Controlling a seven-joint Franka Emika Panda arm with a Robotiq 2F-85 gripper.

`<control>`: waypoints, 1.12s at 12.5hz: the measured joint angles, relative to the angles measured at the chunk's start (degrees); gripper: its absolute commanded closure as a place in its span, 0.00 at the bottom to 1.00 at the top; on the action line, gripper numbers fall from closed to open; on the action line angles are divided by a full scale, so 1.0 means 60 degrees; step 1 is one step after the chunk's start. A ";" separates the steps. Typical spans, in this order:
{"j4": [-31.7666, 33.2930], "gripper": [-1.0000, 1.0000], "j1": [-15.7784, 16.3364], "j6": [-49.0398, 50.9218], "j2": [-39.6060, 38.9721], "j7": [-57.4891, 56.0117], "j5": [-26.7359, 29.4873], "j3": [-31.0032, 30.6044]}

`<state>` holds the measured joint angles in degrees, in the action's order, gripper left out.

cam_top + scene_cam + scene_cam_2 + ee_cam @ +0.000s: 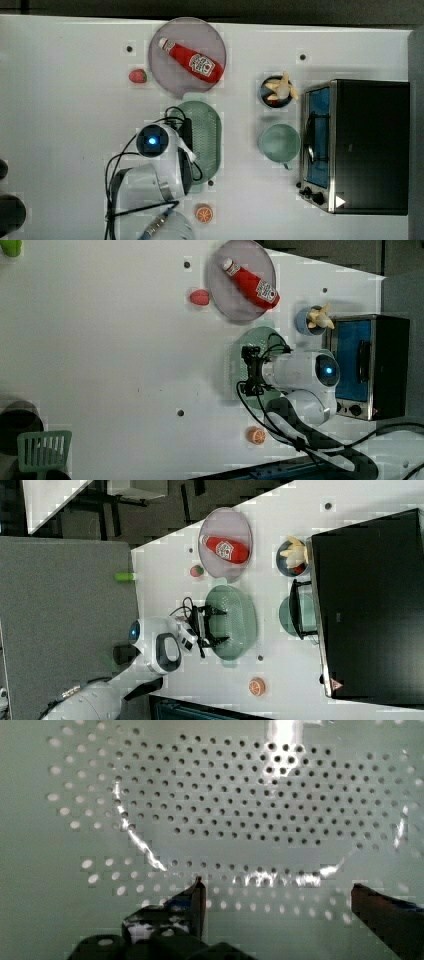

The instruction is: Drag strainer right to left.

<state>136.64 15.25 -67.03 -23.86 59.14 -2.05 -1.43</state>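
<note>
One white table (dark surroundings)

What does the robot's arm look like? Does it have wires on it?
The arm is smooth, rounded and white, with a dark round cap that glows blue. Black cables loop along it. Its gripper is black, with two dark, pointed fingers.

The strainer is made of smooth, glossy pale-green plastic, finely perforated and streaked with bright glints. The toaster oven is clad in brushed metal with a dark matt top, and the table is finished in matt white.
</note>
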 measured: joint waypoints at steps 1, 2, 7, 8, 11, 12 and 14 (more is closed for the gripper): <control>-0.0187 0.00 0.0194 0.0009 -0.0156 0.0196 -0.0136 0.0061; -0.0336 0.00 0.0511 -0.0019 -0.0310 0.0457 -0.0148 0.0258; -0.0802 0.00 0.1387 0.0298 -0.0492 0.1184 0.0101 0.0333; -0.0970 0.00 0.1546 0.0336 -0.0497 0.1240 0.0101 0.0271; -0.1492 0.00 0.1949 0.0895 -0.0594 0.1352 0.0092 0.0196; -0.1529 0.00 0.2045 0.0933 -0.0643 0.1399 0.0159 0.0191; -0.1846 0.00 0.2150 0.1212 -0.0895 0.1455 0.0655 0.0128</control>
<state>125.56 28.14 -59.76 -29.24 67.87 1.88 -0.66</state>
